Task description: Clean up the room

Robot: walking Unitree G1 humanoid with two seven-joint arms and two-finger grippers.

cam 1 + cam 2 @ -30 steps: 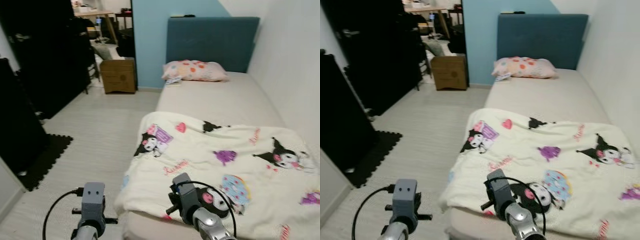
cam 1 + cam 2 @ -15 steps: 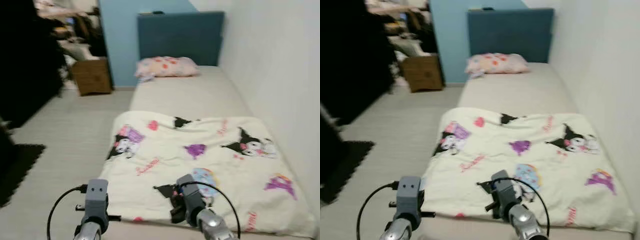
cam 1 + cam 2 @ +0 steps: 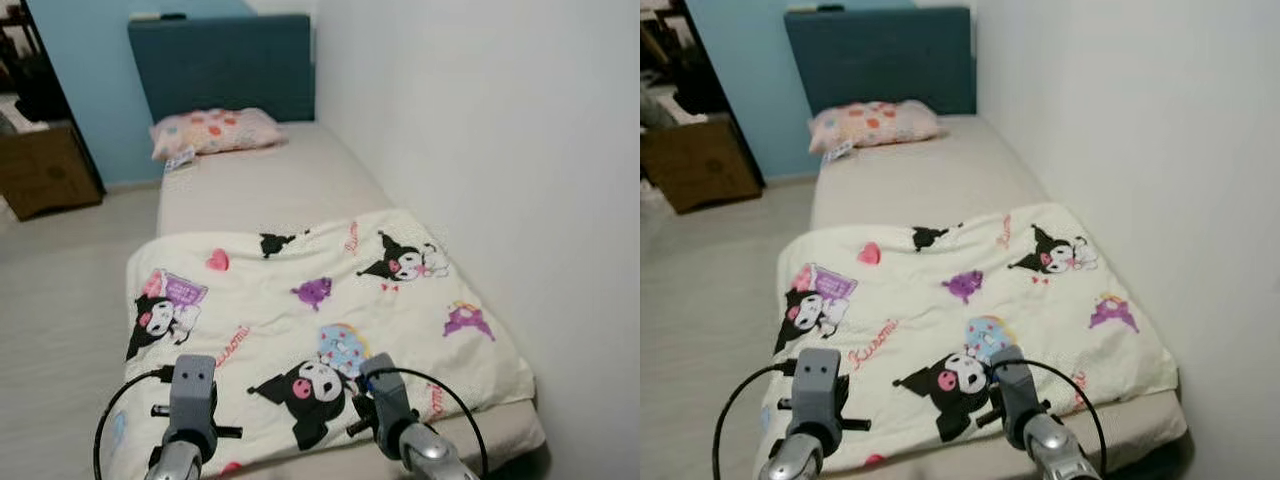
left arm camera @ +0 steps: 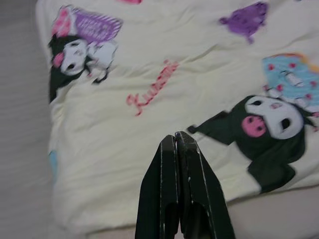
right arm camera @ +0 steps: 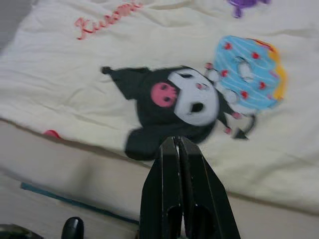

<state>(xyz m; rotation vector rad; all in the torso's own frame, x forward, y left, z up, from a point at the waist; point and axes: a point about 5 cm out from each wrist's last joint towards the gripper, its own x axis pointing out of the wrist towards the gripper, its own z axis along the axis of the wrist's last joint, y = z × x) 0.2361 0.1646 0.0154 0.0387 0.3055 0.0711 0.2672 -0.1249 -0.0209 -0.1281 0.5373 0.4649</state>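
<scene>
the robot stands at the near end of the bed (image 3: 270,190), looking along it toward the blue headboard (image 3: 225,65) at the far end. a cream cartoon-print blanket (image 3: 300,320) lies spread over the near half of the mattress, a little crooked, its near edge hanging just over the foot of the bed and its left edge drooping down the side. a spotted pillow (image 3: 210,130) sits at the far end against the headboard, with a small paper or tag (image 3: 180,160) just beside it. a wall runs along the right, and a brown box (image 3: 40,170) stands on the floor at far left

the left gripper (image 4: 179,144) hovers above the blanket's near left part, the right gripper (image 5: 175,149) above its near edge; on both, the jaws are pressed together and hold nothing

this looks like the approach step, lining up on the bed before touching the blanket. next, i'd say, the fingers must spread, come down onto a near corner or edge of the blanket, and pinch the cloth, so it can be pulled straight or folded. thin fabric slips easily, so a deep bite helps
</scene>
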